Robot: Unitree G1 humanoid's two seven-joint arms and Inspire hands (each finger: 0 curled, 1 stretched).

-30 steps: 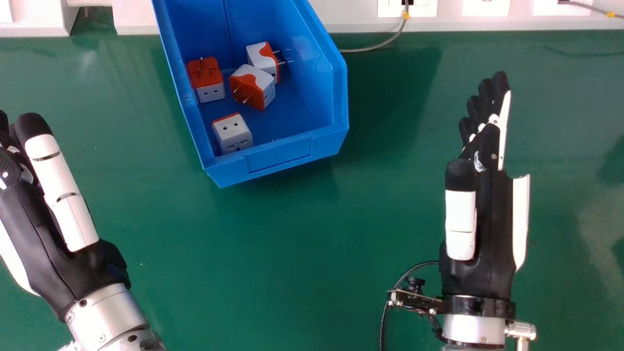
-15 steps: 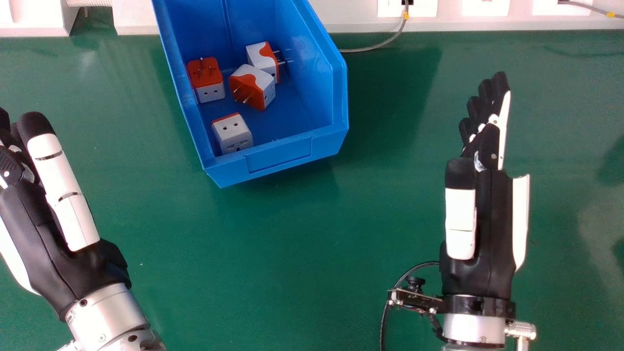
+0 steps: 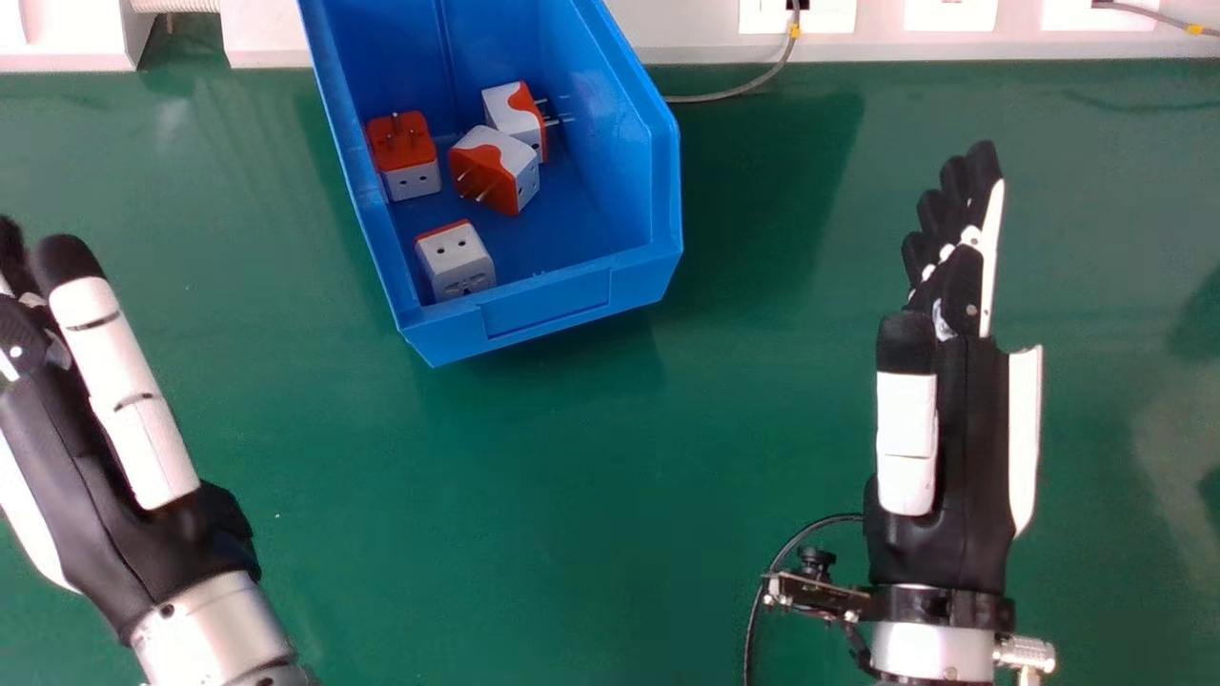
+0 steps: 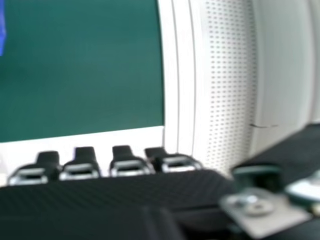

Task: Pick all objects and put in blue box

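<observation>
In the head view, a smooth green tabletop [image 3: 572, 476] with a dull sheen and soft shadows runs back to a long white rail or panel [image 3: 667, 43]. Set on the panel are white rectangular plates [image 3: 934, 14]; a thin grey cable with a yellow band [image 3: 729, 96] comes down from one of them onto the tabletop, and a pale ribbed hose [image 3: 174, 5] shows at the far left corner. An open blue plastic box [image 3: 548, 310] stands slightly angled on the tabletop. Inside lie four cube-shaped plug adapters of white and orange plastic: one with its pins up by the left wall [image 3: 402, 157], one tilted near the middle [image 3: 496, 171], one just behind it with its pins toward the right wall [image 3: 513, 112], and one in the near left corner [image 3: 456, 259]. The left hand [image 3: 57, 429], left of the box and well apart from it, has its fingers extended and grasps nothing. The right hand [image 3: 972, 419], well apart to the right, has its fingers straight and released too. In the right hand view, the fingertips [image 4: 85, 162] line up before the green tabletop and its white edging, with a white perforated panel [image 4: 230, 75] alongside.
</observation>
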